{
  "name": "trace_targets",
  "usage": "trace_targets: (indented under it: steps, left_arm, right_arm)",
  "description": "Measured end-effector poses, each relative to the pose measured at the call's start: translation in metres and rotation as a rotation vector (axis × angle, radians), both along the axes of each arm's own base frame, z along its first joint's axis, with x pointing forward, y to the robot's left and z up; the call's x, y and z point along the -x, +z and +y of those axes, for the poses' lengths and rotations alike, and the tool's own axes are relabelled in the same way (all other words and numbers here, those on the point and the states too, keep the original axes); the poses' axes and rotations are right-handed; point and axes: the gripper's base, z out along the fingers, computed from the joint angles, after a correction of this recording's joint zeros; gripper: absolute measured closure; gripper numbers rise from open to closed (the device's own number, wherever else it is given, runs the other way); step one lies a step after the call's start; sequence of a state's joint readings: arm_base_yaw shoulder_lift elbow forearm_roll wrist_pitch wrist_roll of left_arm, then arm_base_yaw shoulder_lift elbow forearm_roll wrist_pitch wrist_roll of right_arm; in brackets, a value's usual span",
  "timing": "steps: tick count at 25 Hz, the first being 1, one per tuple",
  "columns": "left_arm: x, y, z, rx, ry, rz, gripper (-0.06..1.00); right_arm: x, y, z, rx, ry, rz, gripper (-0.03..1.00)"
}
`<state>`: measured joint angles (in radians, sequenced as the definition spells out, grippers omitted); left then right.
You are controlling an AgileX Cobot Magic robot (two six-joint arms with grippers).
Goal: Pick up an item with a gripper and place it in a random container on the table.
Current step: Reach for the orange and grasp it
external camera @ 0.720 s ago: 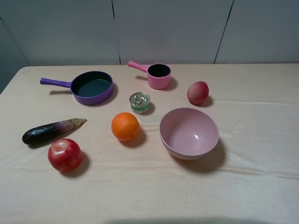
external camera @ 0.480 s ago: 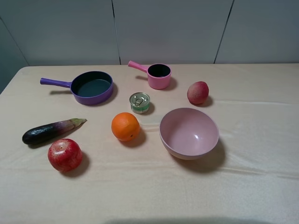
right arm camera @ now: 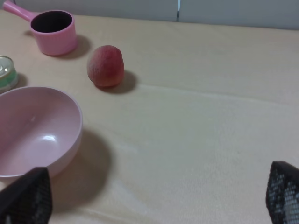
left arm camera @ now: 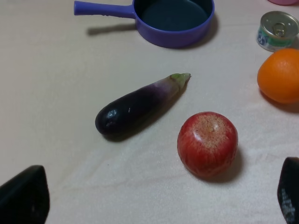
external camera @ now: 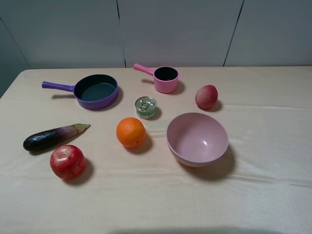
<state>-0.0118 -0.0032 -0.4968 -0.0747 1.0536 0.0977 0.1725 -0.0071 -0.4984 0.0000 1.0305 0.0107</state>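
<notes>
The orange (external camera: 130,132) lies on the beige-clothed table (external camera: 273,195) near the middle, and shows at the edge of the left wrist view (left arm camera: 279,74). The small pink saucepan cup (external camera: 165,79) stands upright at the back, handle pointing left; it also shows in the right wrist view (right arm camera: 52,31). Neither arm shows in the exterior view. My left gripper (left arm camera: 156,196) is open and empty, hovering near the red apple (left arm camera: 207,143), well short of the orange. My right gripper (right arm camera: 154,193) is open and empty, above bare cloth beside the large pink bowl (right arm camera: 32,130).
A purple frying pan (external camera: 96,90) sits at the back left, a small tin can (external camera: 146,107) behind the orange, a peach (external camera: 206,96) at the right. The large pink bowl (external camera: 197,139) is right of the orange. An eggplant (external camera: 53,136) and the apple (external camera: 68,162) lie at the left.
</notes>
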Motion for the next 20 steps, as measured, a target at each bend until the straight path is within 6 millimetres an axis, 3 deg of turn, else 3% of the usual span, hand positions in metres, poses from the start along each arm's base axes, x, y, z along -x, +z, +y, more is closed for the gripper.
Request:
trace_targets:
  steps: [20]
  left_arm:
    - [0.0,0.0,0.0,0.0,0.0,0.0,-0.05]
  right_arm:
    - [0.0,0.0,0.0,0.0,0.0,0.0,0.27]
